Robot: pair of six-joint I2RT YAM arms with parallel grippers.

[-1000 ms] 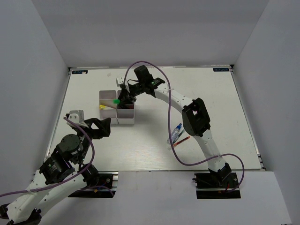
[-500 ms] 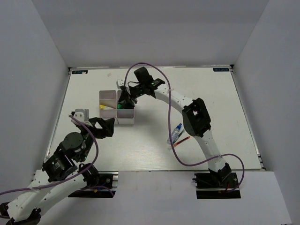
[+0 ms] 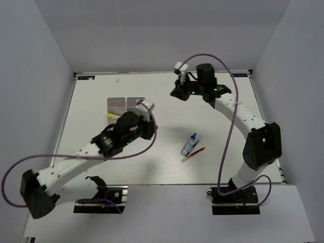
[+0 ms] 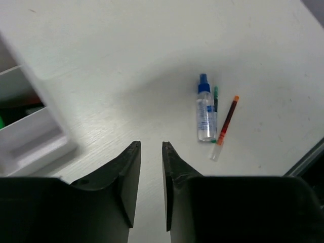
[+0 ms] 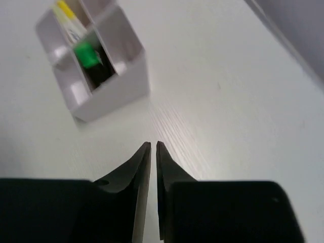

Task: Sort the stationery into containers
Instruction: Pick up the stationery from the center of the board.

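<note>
The white divided container [image 3: 118, 103] stands left of centre, with my left gripper [image 3: 146, 123] over its near right corner. In the left wrist view that gripper [image 4: 151, 147] has its jaws narrowed to a slim gap with nothing between them. Beyond it lie a blue-capped clear tube [image 4: 205, 112], a red-filled pen [image 4: 226, 122] and a green-ended pen [image 4: 215, 97]. My right gripper [image 3: 175, 93] hangs at the back, right of the container. In its wrist view [image 5: 153, 145] it is shut and empty. The container [image 5: 114, 81] holds a green highlighter [image 5: 86, 53] and a yellow-ended pen [image 5: 69, 17].
The tube [image 3: 189, 144] and the red pen [image 3: 195, 153] lie together right of centre on the white table [image 3: 228, 121]. Grey walls enclose the table on three sides. A purple cable loops from each arm.
My left arm swung from the near left out over the table beside the container, and its jaws narrowed. My right gripper left the container, moving back and right, and closed.
</note>
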